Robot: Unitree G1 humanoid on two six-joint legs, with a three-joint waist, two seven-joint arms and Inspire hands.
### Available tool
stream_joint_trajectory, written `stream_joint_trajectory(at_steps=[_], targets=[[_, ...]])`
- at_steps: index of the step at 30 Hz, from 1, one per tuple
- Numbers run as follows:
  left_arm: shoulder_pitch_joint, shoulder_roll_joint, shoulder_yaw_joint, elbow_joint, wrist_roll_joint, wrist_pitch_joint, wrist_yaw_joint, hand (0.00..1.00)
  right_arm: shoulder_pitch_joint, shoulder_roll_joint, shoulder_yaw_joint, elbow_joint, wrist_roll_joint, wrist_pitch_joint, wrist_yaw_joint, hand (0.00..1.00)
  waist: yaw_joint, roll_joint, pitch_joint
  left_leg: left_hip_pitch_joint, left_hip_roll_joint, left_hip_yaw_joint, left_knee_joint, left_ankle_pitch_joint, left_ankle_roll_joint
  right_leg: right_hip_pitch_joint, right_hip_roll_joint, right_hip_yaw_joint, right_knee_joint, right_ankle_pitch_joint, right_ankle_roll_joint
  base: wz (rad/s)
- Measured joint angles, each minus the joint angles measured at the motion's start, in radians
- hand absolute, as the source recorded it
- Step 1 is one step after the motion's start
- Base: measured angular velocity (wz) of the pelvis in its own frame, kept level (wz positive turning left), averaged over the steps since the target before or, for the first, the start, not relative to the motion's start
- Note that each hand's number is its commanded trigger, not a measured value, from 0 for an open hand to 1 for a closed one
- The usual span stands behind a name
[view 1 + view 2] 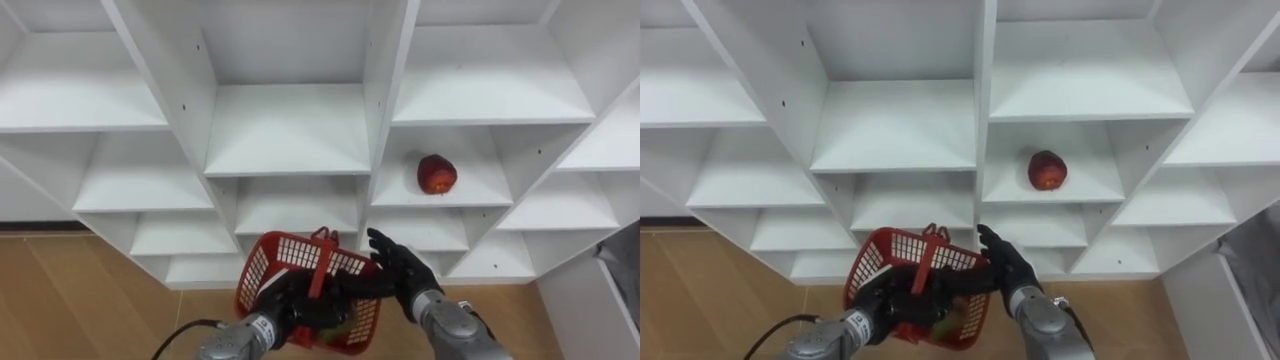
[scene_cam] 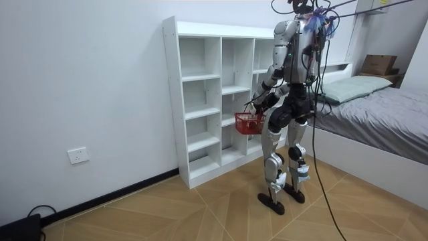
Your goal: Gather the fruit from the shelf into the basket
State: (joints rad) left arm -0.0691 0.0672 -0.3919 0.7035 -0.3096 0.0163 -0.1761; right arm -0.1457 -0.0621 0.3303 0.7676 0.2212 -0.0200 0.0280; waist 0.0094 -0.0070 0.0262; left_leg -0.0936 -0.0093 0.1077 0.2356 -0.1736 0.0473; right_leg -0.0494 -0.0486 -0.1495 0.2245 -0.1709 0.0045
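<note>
Left eye view: red apple (image 1: 437,174) sits alone on a white shelf of the closet (image 1: 290,130), in the column just right of the middle one, toward the front of its compartment. Nothing touches it.

Below it and nearer to you, the red mesh basket (image 1: 262,268) hangs in front of the lower shelves with its handle standing up. Something greenish shows through the mesh at the bottom; you can't tell what it is.

Left hand (image 1: 290,305) holds the basket, dark fingers curled on it near the foot of the handle. Right hand (image 1: 405,275) is empty, fingers straight and spread, over the basket's right rim and pointing up toward the apple's shelf, well short of it.

Room view: robot stands upright on the wood floor (image 2: 200,207), facing the closet, basket at waist height. Bed (image 2: 381,107) behind it.
</note>
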Motion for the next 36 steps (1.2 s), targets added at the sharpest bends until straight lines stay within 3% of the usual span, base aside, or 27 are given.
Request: stream_joint_trajectory(at_steps=[9,17,25,27,33,36], targets=[[0.016,0.027,0.02,0.004,0.0,-0.008,0.034,1.0,0.071,-0.033,0.001,-0.117,-0.114,-0.011,-0.031,0.0,-0.002,0.002,-0.0105,0.055,-0.001,0.004,-0.017,0.0,0.0,0.046,0.002,0.01,-0.006,0.0,0.0,-0.02],[0.081,0.035,0.092,-0.019,0.017,-0.013,0.053,1.0,0.137,-0.06,-0.032,-0.261,-0.124,-0.011,-0.041,0.0,-0.005,-0.02,-0.0296,0.095,-0.002,0.014,-0.032,0.002,-0.002,0.077,0.003,0.014,-0.024,0.0,0.001,-0.01],[0.107,0.042,0.096,-0.075,0.016,-0.013,0.083,1.0,0.172,-0.062,-0.051,-0.359,-0.192,-0.015,-0.095,0.0,-0.006,-0.028,-0.0245,0.123,-0.002,0.018,-0.054,0.002,-0.003,0.104,0.006,0.025,-0.04,0.0,0.002,-0.02],[0.107,0.042,0.096,-0.082,0.015,-0.019,0.085,1.0,0.173,-0.062,-0.051,-0.359,-0.19,-0.015,-0.117,0.0,-0.007,-0.03,-0.0173,0.123,-0.002,0.024,-0.057,0.002,-0.003,0.105,0.006,0.027,-0.04,0.0,0.002,-0.06],[0.122,0.046,0.097,-0.124,0.007,-0.021,0.088,1.0,0.173,-0.064,-0.081,-0.402,-0.19,-0.017,-0.149,0.0,-0.011,-0.029,-0.0113,0.134,-0.001,0.031,-0.07,0.002,-0.003,0.105,0.006,0.035,-0.04,0.0,0.002,-0.03],[0.123,0.044,0.105,-0.136,0.006,-0.03,0.101,1.0,0.173,-0.066,-0.092,-0.41,-0.192,-0.044,-0.17,0.0,-0.011,-0.029,-0.0109,0.143,-0.001,0.032,-0.075,0.002,-0.003,0.111,0.007,0.037,-0.04,0.0,0.003,-0.02]])
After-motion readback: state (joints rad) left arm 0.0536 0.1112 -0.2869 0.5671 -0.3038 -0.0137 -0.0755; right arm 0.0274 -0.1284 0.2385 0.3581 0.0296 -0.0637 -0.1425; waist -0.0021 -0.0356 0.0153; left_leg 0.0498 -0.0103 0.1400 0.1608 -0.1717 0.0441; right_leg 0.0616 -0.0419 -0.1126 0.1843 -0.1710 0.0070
